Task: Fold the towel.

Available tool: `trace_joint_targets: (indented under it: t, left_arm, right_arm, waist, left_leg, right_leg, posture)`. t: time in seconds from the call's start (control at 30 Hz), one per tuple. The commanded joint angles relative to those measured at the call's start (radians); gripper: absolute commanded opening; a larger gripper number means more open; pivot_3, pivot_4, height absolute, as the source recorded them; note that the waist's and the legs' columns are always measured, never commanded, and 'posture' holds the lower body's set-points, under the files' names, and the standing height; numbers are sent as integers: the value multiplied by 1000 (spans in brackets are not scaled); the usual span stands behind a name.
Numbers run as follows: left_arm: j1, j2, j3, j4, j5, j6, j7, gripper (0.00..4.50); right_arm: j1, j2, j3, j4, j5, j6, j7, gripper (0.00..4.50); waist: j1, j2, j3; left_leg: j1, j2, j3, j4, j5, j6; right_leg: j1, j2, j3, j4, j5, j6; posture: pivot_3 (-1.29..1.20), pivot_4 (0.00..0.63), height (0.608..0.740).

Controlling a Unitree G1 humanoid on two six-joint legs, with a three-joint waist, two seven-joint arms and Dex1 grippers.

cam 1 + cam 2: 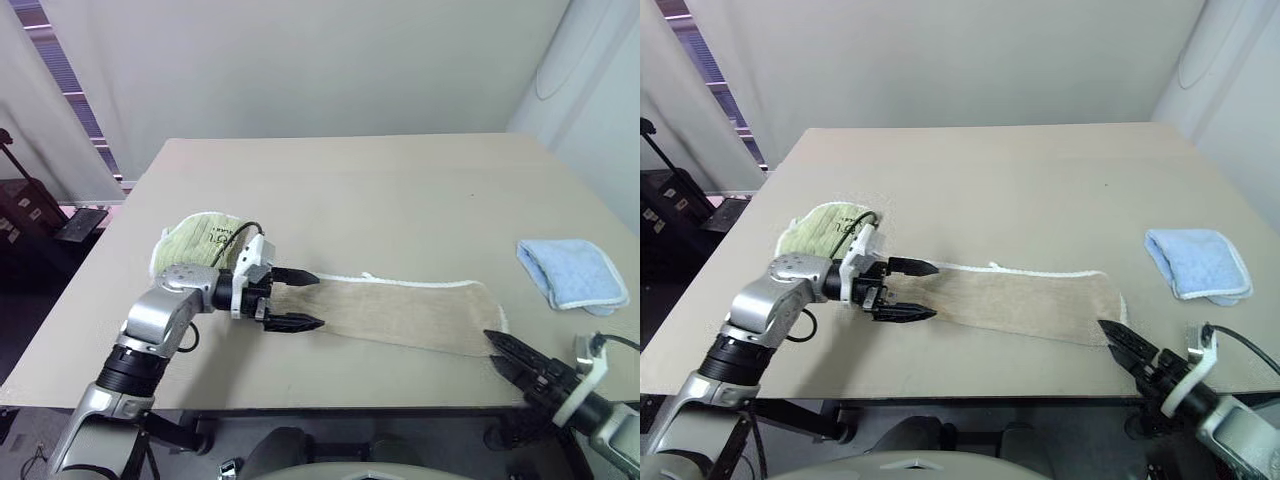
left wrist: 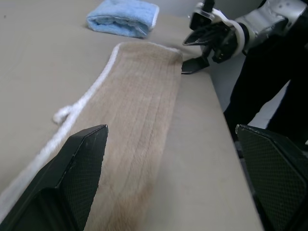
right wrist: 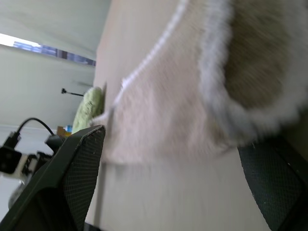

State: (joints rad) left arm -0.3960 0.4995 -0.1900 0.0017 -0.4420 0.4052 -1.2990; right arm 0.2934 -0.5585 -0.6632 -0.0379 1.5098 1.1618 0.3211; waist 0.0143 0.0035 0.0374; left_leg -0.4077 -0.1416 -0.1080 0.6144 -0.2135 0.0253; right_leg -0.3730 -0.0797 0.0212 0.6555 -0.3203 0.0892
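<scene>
Beige table [image 1: 400, 190] against a plain white wall, dark clutter off its left edge.

Left gripper [image 1: 298, 299]: fingers spread wide, pointing sideways toward the robot's right, level with the tabletop, sitting right at the left short end of the towel [image 1: 410, 312]. One finger over the far edge, one at the near edge. Nothing pinched.

Right gripper [image 1: 1118, 340]: fingers also spread, coming in from the near right corner of the table, tips at the towel's right short end. Nothing held; can't tell whether the tips are touching the cloth.

Towel: tan strip, already narrowed, lying flat along the near part of the table close to the front edge. Long axis runs left-right across the robot, right end angled slightly nearer the front edge. White rope edging on the far long side, with a small loop midway, and around the right end.

Outward: pale yellow-green folded towel [image 1: 195, 238] directly behind the left wrist, light blue folded towel [image 1: 572, 273] well off to the right.

Risks, as I read it:
- Right end sits very near the table's front edge; a low approach could push the cloth off rather than under a finger.
- Grabbing only the top layer would open the strip when lifted.
- Left wrist cable and yellow-green towel are close; a swing back could drag it.
- Uneven grips give a skewed fold.
</scene>
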Motion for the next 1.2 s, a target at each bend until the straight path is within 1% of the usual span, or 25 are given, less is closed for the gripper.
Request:
trace_joint_targets:
  t: [0.03, 0.07, 0.1, 0.2, 0.27, 0.3, 0.43, 0.5, 0.53, 0.73, 0.83, 0.97, 1.07, 1.2]
  left_arm:
    - [6, 28, 28, 35, 9, -74, -35, 4500]
    - [13, 37, 36, 43, 6, -87, -45, 4500]
    - [16, 43, 43, 48, 3, -95, -49, 4500]
    - [21, 57, 51, 42, 0, -99, -49, 4500]
    - [25, 67, 54, 32, -3, -99, -50, 4500]
    - [25, 71, 58, 24, -8, -93, -47, 4500]
    - [16, 74, 62, 5, -12, -81, -30, 4500]
    - [13, 76, 62, -10, -14, -69, -23, 4500]
    - [9, 77, 63, -20, -19, -58, -19, 4500]
    - [0, 78, 58, -40, -18, -33, -4, 4500]
    - [-17, 77, 67, -49, -31, -5, 8, 4500]
    - [-34, 73, 74, -27, -28, -2, 15, 4500]
    - [-26, 79, 71, 2, -12, -41, 0, 4500]
    - [-20, 78, 75, 39, -4, -77, -13, 4500]
  right_arm:
    - [-35, 1, -5, 29, -15, -37, -35, 4418]
    - [-42, 0, -6, 40, -19, -41, -41, 4418]
    - [-45, -3, -6, 47, -28, -45, -43, 4249]
    - [-44, -9, -13, 68, -40, -50, -45, 3491]
    - [-35, -11, -20, 71, -40, -50, -38, 2646]
    - [-30, -11, -25, 73, -39, -51, -34, 2336]
    - [-25, -12, -28, 83, -44, -55, -26, 780]
    - [-16, -9, -30, 71, -36, -52, -21, 151]
    - [-6, -7, -35, 58, -25, -50, -18, 39]
    - [83, -14, -63, -3, -3, -49, 39, 39]
    - [107, -27, -127, -12, 24, -78, 53, 39]
    - [116, -71, -220, 20, 60, -98, 40, 39]
    - [153, -126, -286, 55, 40, -100, 81, 39]
    - [170, -187, -293, 32, 12, -83, 136, 39]
  waist:
    - [0, 0, 0]
    - [-2, 1, 0]
    - [-2, 1, 0]
    - [-1, 0, 0]
    - [2, 1, 0]
    - [3, 1, 0]
    - [0, -2, -2]
    - [0, -5, -4]
    - [0, -6, -4]
    - [23, -4, -4]
    - [32, -3, -4]
    - [27, 0, -3]
    - [25, 1, -3]
    - [23, 2, -3]
  left_leg:
    - [0, 0, 0, -1, 0, 0]
    - [0, 0, 0, -1, 0, 0]
    - [0, 0, 0, -2, 0, 1]
    - [0, 0, 0, -1, 0, 4]
    - [0, 0, 0, -1, -1, 3]
    - [0, 0, 0, 0, -1, 3]
    - [1, 0, 0, 0, -2, 3]
    - [1, 0, 0, 0, -2, 3]
    - [1, 0, 0, 0, -2, 3]
    - [0, -1, 0, 0, -3, 5]
    - [0, -1, 0, -1, -3, 6]
    - [-1, -1, 0, -1, -4, 6]
    - [0, -1, 1, 0, -4, 6]
    - [0, 0, 1, -1, -4, 6]
  right_leg:
    - [0, 0, 0, 0, 0, 0]
    - [-1, 0, 0, 0, 0, 1]
    - [-1, 0, 0, 0, -1, 1]
    - [-1, 1, 0, 0, -1, 1]
    - [-1, 1, 0, -2, -1, 1]
    - [-1, 0, 0, -2, -1, 1]
    - [1, 0, 0, -3, 0, 2]
    - [1, 0, 0, -4, 0, 2]
    - [1, 0, 0, -4, 0, 2]
    - [1, 0, 0, -6, -1, 3]
    - [0, 0, 0, -6, -1, 4]
    - [0, 0, 0, -6, -1, 4]
    - [1, -1, 1, -7, -1, 4]
    - [1, -1, 1, -6, -1, 4]
  posture:
    - [0, 0, 740]
    - [0, 0, 740]
    - [0, 0, 740]
    - [0, 0, 740]
    - [0, 0, 740]
    - [0, 0, 740]
    - [0, 0, 740]
    - [0, 0, 740]
    - [0, 0, 740]
    - [0, 0, 740]
    - [0, 0, 740]
    - [0, 0, 740]
    - [0, 0, 740]
    - [0, 0, 740]
